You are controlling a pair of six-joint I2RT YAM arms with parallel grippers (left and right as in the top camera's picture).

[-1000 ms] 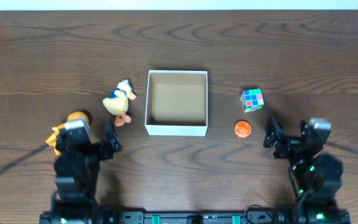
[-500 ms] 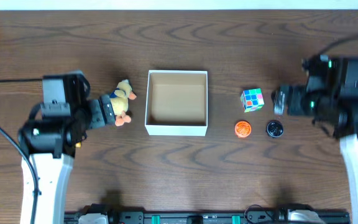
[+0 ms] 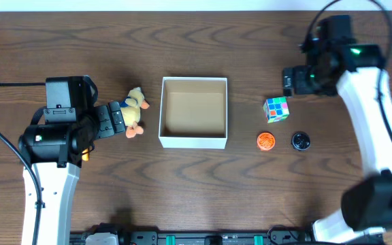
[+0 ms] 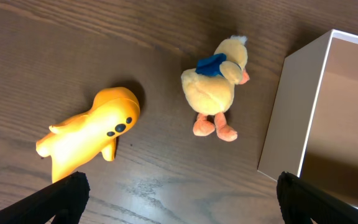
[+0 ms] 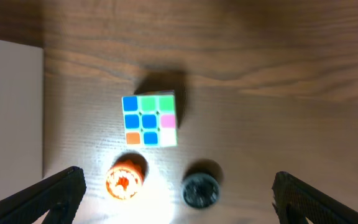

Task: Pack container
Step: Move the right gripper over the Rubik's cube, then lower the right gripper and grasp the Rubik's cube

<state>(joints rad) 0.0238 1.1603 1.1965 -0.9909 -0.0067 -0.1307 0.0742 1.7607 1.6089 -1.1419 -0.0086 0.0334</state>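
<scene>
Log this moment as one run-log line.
container: empty | left gripper: open near plush duck, orange figure | right gripper: open near colour cube, orange disc, black disc | held: nothing

Robot lab: left arm (image 3: 46, 187), right arm (image 3: 380, 126)

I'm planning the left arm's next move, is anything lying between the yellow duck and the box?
Nothing visible. Bare table separates the duck from the box's left wall; the orange toy lies on the duck's other side, away from the box.
</scene>
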